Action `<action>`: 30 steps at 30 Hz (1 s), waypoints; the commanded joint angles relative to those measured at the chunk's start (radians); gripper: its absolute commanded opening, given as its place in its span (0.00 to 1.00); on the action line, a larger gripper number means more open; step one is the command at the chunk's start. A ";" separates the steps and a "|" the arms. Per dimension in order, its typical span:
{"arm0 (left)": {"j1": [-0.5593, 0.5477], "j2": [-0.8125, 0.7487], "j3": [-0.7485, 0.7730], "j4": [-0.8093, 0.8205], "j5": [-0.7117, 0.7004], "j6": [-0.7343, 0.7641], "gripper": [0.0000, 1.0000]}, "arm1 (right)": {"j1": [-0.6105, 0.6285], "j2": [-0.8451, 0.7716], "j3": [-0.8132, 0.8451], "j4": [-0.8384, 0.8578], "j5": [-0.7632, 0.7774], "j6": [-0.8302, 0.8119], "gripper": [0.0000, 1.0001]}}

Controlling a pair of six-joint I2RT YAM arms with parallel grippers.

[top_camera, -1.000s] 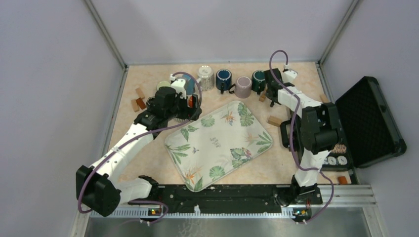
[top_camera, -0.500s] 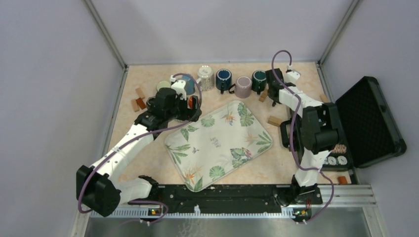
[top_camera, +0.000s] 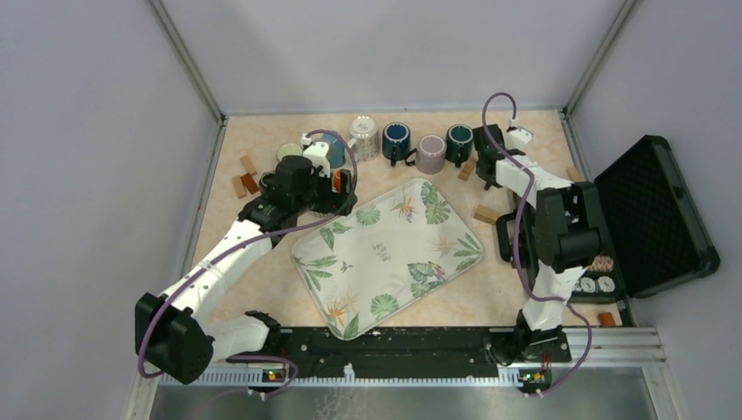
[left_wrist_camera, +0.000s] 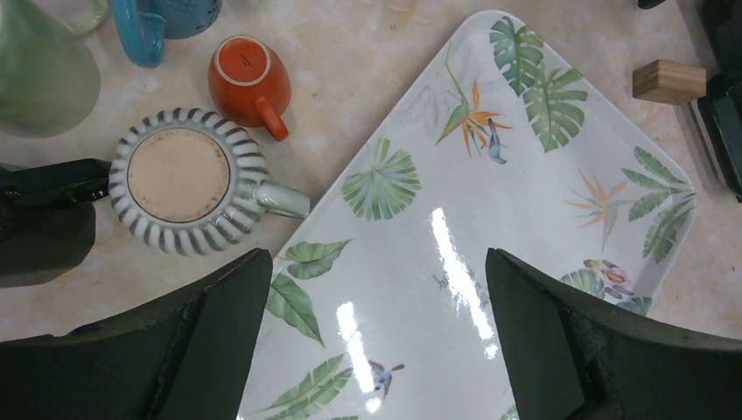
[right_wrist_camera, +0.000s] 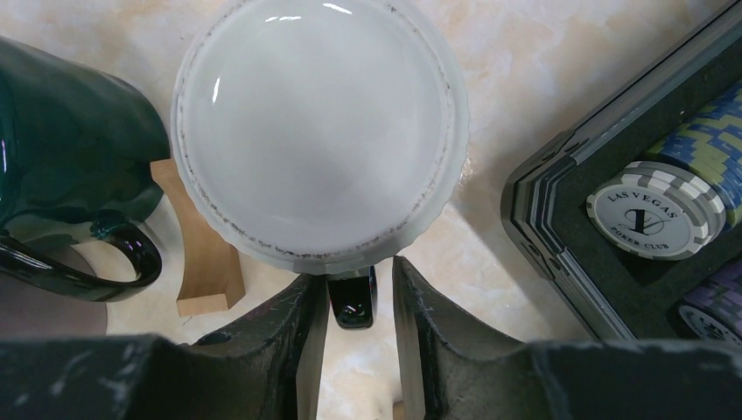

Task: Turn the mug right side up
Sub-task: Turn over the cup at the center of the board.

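An upside-down mug fills the right wrist view, its white base (right_wrist_camera: 319, 131) facing up and its black handle (right_wrist_camera: 352, 302) pointing toward the camera. My right gripper (right_wrist_camera: 359, 297) is still closing around that handle. The left pad touches it and a thin strip of table shows by the right pad. In the top view this gripper (top_camera: 486, 163) is at the back right and hides most of the mug. My left gripper (left_wrist_camera: 376, 341) hangs wide open over the leaf-print tray (left_wrist_camera: 525, 219), holding nothing.
A dark green mug (right_wrist_camera: 70, 149) and a wooden block (right_wrist_camera: 201, 254) sit just left of the mug about to be gripped. An open case of poker chips (right_wrist_camera: 656, 210) lies to its right. A striped mug (left_wrist_camera: 179, 179) and an orange mug (left_wrist_camera: 248, 79) stand upside down near the left gripper.
The right jaws have narrowed around the mug's handle and the right wrist has shifted slightly to the right. The left arm has not moved.
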 commanded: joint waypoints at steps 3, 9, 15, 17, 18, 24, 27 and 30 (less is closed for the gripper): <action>0.002 -0.017 -0.006 0.039 0.012 0.008 0.98 | -0.021 0.009 0.038 0.020 -0.021 -0.018 0.32; 0.002 -0.016 -0.001 0.038 0.025 -0.003 0.98 | -0.020 0.005 0.039 0.038 -0.035 -0.034 0.21; 0.004 0.000 0.024 0.038 0.049 -0.098 0.98 | -0.020 -0.036 0.037 0.047 -0.060 -0.061 0.00; 0.007 0.012 0.030 0.055 0.089 -0.149 0.98 | -0.021 -0.068 0.032 0.064 -0.068 -0.076 0.00; 0.008 0.019 0.030 0.067 0.110 -0.170 0.98 | -0.022 -0.083 0.033 0.074 -0.077 -0.083 0.00; 0.021 0.054 0.028 0.141 0.200 -0.295 0.98 | -0.021 -0.175 0.039 0.124 -0.139 -0.124 0.00; 0.032 0.063 0.018 0.191 0.234 -0.358 0.98 | -0.021 -0.217 0.040 0.128 -0.165 -0.130 0.00; 0.040 0.075 0.010 0.247 0.277 -0.435 0.98 | -0.022 -0.275 0.009 0.164 -0.211 -0.130 0.00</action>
